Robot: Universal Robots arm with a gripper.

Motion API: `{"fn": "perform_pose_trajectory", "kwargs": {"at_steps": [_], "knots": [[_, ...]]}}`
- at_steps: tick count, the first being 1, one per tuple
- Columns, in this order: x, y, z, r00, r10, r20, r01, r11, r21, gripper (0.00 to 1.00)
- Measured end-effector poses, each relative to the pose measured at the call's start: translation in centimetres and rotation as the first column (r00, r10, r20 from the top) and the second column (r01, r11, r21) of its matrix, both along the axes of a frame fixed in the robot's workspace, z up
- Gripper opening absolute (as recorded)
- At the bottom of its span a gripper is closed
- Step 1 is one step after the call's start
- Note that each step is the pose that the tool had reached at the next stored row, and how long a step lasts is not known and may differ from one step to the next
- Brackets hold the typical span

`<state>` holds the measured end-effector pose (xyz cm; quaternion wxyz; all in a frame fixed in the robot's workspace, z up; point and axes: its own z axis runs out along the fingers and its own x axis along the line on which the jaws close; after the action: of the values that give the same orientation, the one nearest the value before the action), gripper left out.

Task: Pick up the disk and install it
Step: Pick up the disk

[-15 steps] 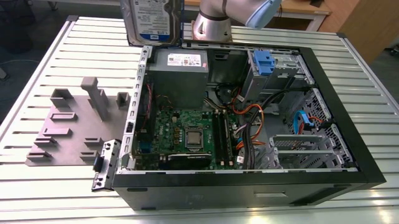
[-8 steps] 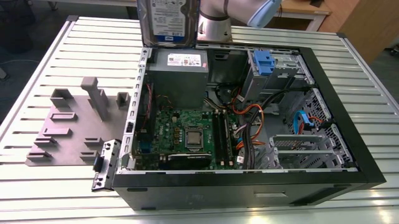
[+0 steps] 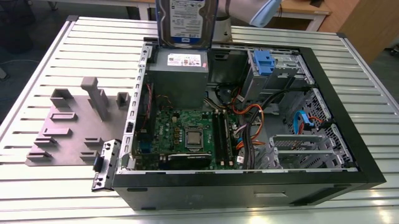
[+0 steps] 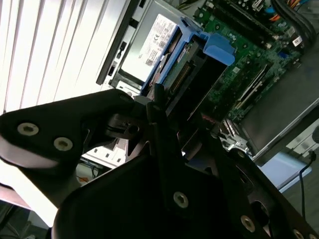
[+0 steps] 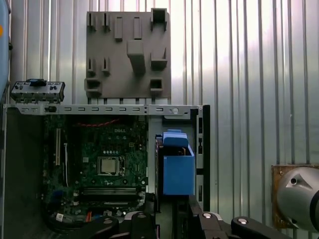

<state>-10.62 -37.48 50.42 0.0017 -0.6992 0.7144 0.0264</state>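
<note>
At the exterior view's left, a grey fixture plate [image 3: 78,123] with raised blocks lies flat on the table, just beside the open computer case [image 3: 249,186], its slots apparently made to park parts at known spots. Next to the right, at the case's far edge, the disk [image 3: 185,23] hangs upright in the air with its label facing the camera, directly above the power supply [image 3: 181,70] and clear of it. It is probably kept on edge and high so that it can pass over the case wall. In the first wrist view the gripper [image 5: 172,206] sits at the disk's end, and in the second wrist view the fingers [image 4: 160,117] look pressed onto the disk. I judge this a firm pinch, since nothing else supports the disk. Below it lies the green motherboard [image 3: 187,133], exposed because the side panel is off. Further right stands the grey drive cage [image 3: 274,77] with its blue latch [image 3: 263,63], well apart from the disk, so the install is not yet done. The table [image 3: 361,70] is pale slatted metal, and wooden furniture [image 3: 361,18] stands at the far right.
</note>
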Motion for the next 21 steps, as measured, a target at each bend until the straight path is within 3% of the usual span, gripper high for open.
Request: {"fn": "perform_pose_trajectory", "kwargs": {"at_steps": [9,21], "knots": [[3.89,0.0,-0.27,1.0,0.0,0.0,0.0,1.0,-0.0001,0.35],[7.97,0.0,-0.7,1.0,0.0,0.0,0.0,1.0,0.0001,0.35]]}}
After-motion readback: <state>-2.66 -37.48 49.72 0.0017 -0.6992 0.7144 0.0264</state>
